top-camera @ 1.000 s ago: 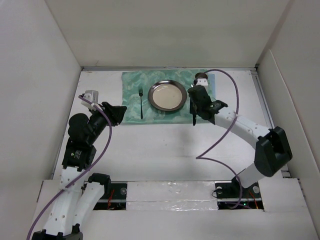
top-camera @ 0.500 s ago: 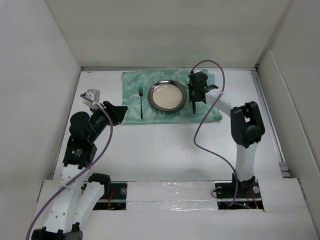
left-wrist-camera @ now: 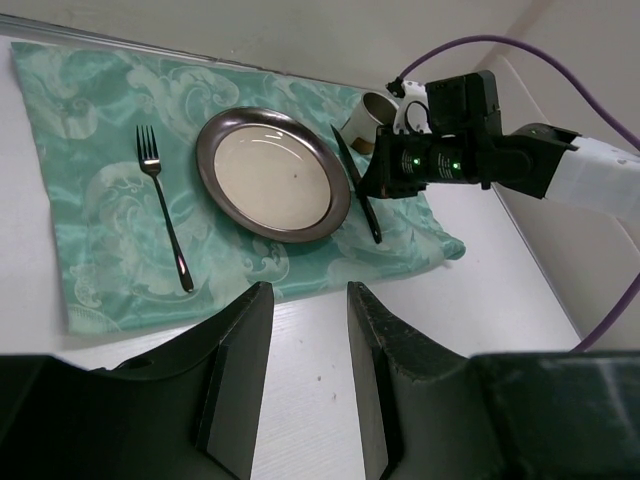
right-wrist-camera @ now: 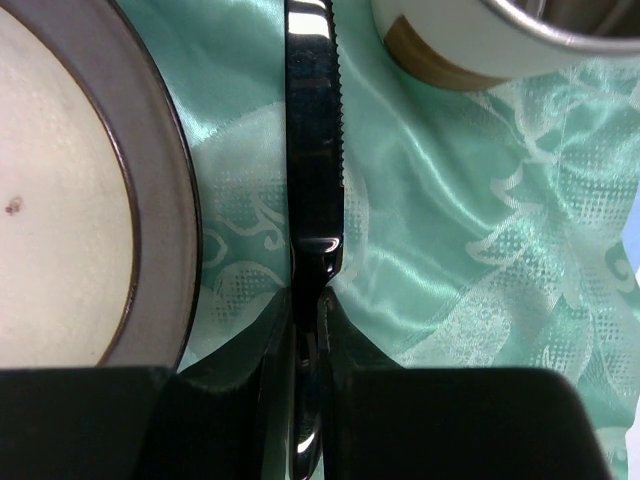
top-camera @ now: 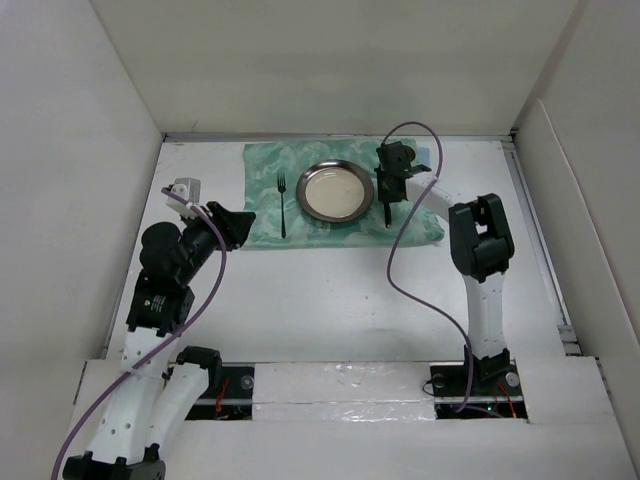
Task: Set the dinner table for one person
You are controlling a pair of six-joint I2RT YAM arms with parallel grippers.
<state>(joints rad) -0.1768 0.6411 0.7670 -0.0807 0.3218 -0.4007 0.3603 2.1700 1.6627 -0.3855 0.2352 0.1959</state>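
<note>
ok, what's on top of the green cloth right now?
On the green cloth: fork, plate, knife clamped in the right gripper, and a cup past its tip. Cloth under the plate is hidden; knife contact unclear.

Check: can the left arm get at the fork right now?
Probably yes. The left gripper hangs open near the edge of the cloth, nothing lies between it and the fork, and the right gripper holds the knife beyond the plate.

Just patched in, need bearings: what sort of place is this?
Probably a lab test cell: white panels wall the dinner table, and a plate and fork lie on a green cloth, a knife in the right gripper.
</note>
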